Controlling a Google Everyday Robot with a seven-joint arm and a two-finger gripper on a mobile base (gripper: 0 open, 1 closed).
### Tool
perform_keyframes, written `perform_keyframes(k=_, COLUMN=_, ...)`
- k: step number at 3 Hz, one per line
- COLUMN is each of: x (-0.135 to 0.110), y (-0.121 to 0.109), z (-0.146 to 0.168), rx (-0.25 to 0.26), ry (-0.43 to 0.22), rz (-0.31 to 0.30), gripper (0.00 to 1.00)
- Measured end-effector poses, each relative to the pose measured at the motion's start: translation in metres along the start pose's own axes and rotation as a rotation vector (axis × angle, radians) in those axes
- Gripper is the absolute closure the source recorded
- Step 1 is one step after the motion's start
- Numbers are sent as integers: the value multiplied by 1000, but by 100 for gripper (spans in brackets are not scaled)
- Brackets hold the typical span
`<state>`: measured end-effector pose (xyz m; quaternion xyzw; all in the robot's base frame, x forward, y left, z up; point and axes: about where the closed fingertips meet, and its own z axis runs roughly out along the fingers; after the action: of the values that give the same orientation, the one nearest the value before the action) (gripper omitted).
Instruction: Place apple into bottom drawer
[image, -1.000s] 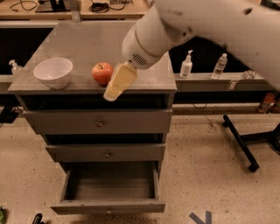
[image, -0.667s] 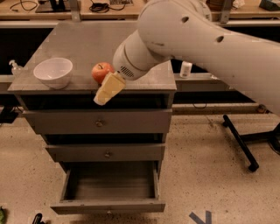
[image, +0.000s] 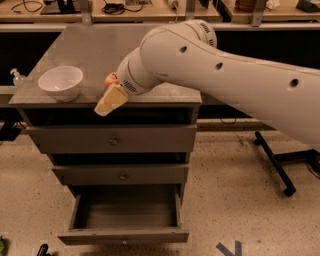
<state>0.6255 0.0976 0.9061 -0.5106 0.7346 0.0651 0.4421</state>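
The apple (image: 110, 79) is red-orange and sits on the grey cabinet top (image: 95, 45); only its left edge shows behind my arm. My gripper (image: 111, 101) hangs at the front edge of the cabinet top, just in front of and slightly below the apple, with one pale yellow finger showing. The bottom drawer (image: 125, 236) is pulled out and its grey inside holds nothing.
A white bowl (image: 61, 82) stands on the cabinet top to the left of the apple. The top drawer (image: 112, 140) and middle drawer (image: 120, 175) are closed. A black stand base (image: 275, 162) lies on the floor at right. A bottle (image: 17, 76) stands at far left.
My arm has swung left and down, and now covers most of the apple. The gripper has moved left along the cabinet's front edge.
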Motion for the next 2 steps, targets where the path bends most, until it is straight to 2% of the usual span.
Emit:
perform_keyframes(k=1, x=-2, y=-5, z=16, rx=25, ry=-41, rz=29, gripper=0)
perform_keyframes(k=2, x=2, y=-18, z=42, rx=91, ry=-90, rz=60, gripper=0)
